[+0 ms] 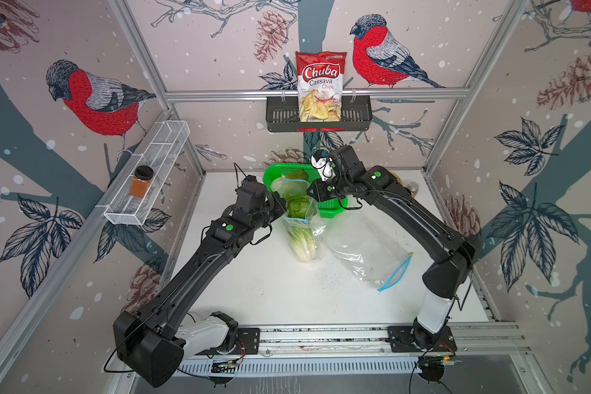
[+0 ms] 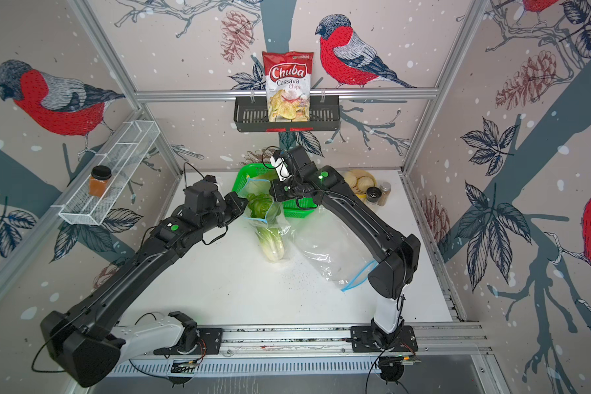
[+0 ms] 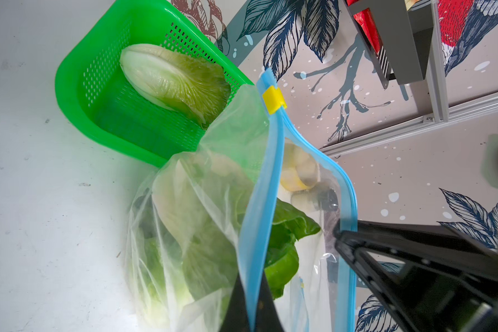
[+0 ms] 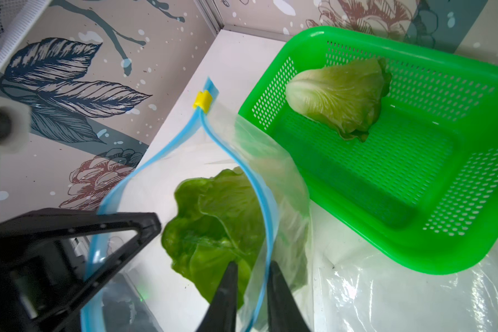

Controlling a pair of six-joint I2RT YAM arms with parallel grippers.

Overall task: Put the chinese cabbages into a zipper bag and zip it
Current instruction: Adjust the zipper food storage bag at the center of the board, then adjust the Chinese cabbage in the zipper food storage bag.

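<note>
A clear zipper bag (image 1: 301, 218) with a blue rim and a yellow slider (image 3: 273, 99) is held up beside the green basket (image 1: 331, 208). Chinese cabbage (image 1: 302, 245) fills the bag, with the whitish base toward the front and green leaves (image 4: 213, 230) at the open mouth; I cannot tell how many heads are inside. Another cabbage (image 3: 173, 80) lies in the basket. My left gripper (image 3: 251, 276) is shut on one side of the blue rim. On the opposite side, my right gripper (image 4: 252, 264) has its jaws slightly apart with the rim running between them.
A second, empty zipper bag (image 1: 365, 252) lies flat under the right arm. A plate of pale buns (image 2: 359, 180) and small jars (image 2: 384, 192) stand at the back right. A chips bag (image 1: 319, 85) sits in the black wall rack, and a jar (image 1: 141, 182) on the wire shelf.
</note>
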